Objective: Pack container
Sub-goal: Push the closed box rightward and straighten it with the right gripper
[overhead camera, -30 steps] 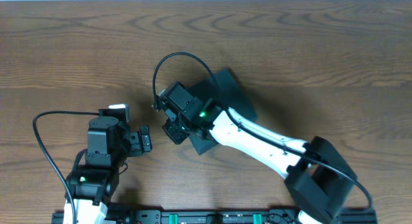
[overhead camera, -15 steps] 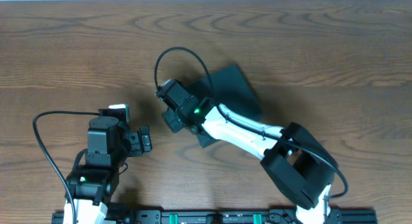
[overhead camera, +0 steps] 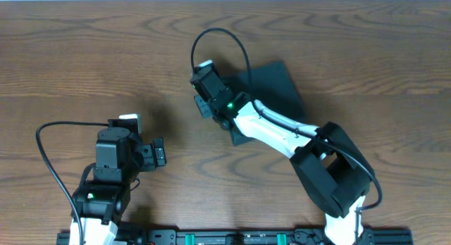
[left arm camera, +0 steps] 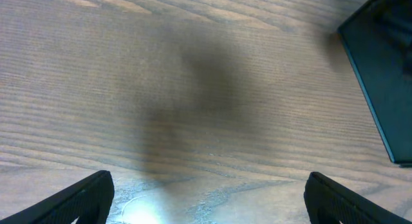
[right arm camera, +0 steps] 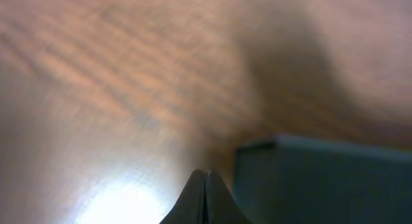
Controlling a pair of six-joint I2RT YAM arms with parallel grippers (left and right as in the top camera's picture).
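While right gripper [right arm camera: 206,179] sits closed beside container [overhead camera: 278,82], left gripper [left arm camera: 209,195] gapes wide above table [overhead camera: 70,48].

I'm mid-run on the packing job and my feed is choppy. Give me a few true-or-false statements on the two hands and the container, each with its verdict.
1. The left hand is open with nothing between its fingers. True.
2. The right hand is open wide. False: its fingers are shut together and hold nothing.
3. The container is gripped by the left hand. False: it lies on the table, apart from the left hand and partly under the right arm.
4. The right hand's tip is next to a corner of the container. True; whether it touches cannot be told.
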